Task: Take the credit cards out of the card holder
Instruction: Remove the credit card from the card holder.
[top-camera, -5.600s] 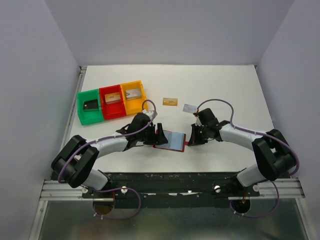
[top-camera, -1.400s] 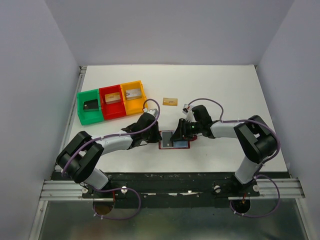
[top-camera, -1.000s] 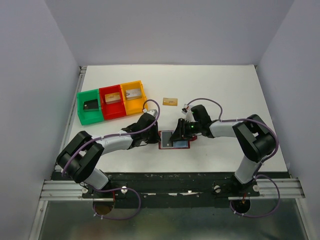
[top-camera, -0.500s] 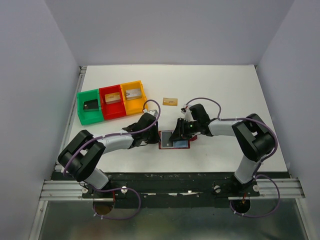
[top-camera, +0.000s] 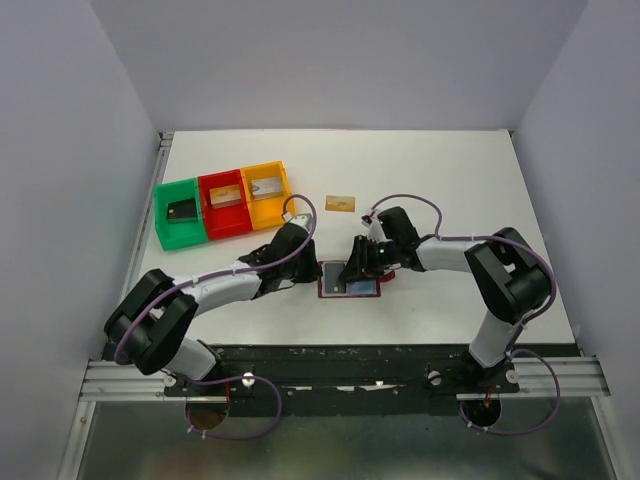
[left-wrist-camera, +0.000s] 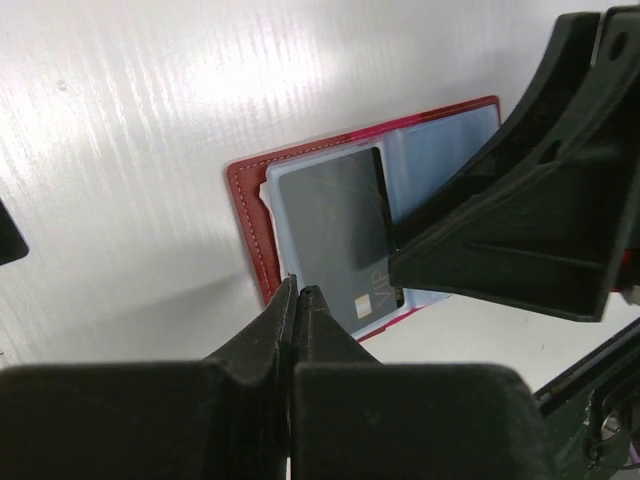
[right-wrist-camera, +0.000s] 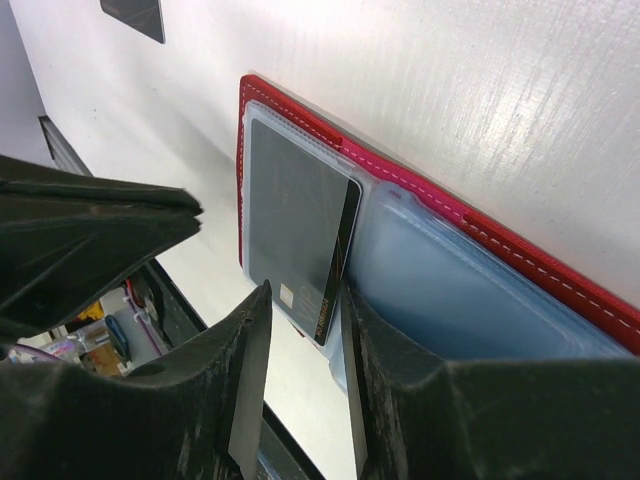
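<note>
**Black card raised at one edge, right pincer set around it**

The card holder (top-camera: 349, 281) lies open and flat on the tabletop (top-camera: 450, 180) between the two wrists, with its light blue pockets facing up. A black card (right-wrist-camera: 290, 215) sits on the half of the holder nearer the left arm. Its edge toward the holder's fold is raised clear of the plastic (how much of the rest is tucked in I cannot tell).

The right pincer (right-wrist-camera: 303, 295) has its jaws apart, one on each side of that raised edge near the card's corner, and they are not clamped on it. The left pincer (left-wrist-camera: 297, 298) has its jaws pressed together on nothing. Its tips are at the holder's outer red rim, apparently pinning the holder down, though contact cannot be confirmed.

The step in hand looks like the extraction of this card. The next move calls for the right jaws to close squarely on the lifted edge. The card should then be drawn out along the plane of the pocket while the left pincer keeps the holder from sliding. The card is thin and slick, so a skewed pinch could slip.

A gold card (top-camera: 341, 203) lies out on the tabletop beyond the holder's far side. Far-left of the holder stand a green tray (top-camera: 185, 241), a red tray (top-camera: 228, 230) and a yellow tray (top-camera: 272, 217). Each holds something card-like, too small to identify.

In the overhead view the right pincer covers part of the holder's other half. In the left wrist view one of its fingers blocks that half too, so I cannot tell whether any card remains in the pockets there.
</note>
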